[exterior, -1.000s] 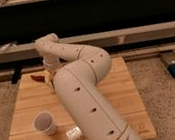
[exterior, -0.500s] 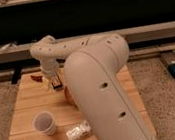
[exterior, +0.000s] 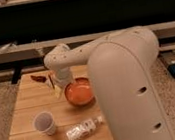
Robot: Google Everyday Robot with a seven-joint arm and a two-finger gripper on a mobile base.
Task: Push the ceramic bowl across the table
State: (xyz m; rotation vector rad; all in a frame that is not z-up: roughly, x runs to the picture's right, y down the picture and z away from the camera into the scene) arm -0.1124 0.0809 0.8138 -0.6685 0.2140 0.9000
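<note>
Largest by far: the robot arm point(exterior: 129, 87), a smooth matte-white shell in thick rounded segments, rising to the right of the ceramic bowl point(exterior: 80, 92) and bending over to its far-left side.

Next, the desk point(exterior: 26, 108): low and square, pale wooden planks with visible seams, spread under the bowl and out on every side of it.

Then the ceramic bowl itself: round and shallow, glossy orange glaze, darker reddish-brown rim. Sits about mid-desk, so apparently not yet pushed to any edge. Much bare plank lies to its left and some in front, which suggests most of the crossing remains.

Just left of the bowl: the end effector point(exterior: 58, 84), hanging from the wrist, well above the planks. Impossible to tell whether open or closed, but not touching the glaze. Still too high for a sideways shove.

In front of the bowl, near but apart: a bottle point(exterior: 84, 130), clear plastic, lying on its side.

Front-left of the bowl, well apart: a cup point(exterior: 44, 123), small, white-grey, tapered, upright.

Far-left of the bowl: a red-brown scrap point(exterior: 41, 78), too small to identify.
</note>
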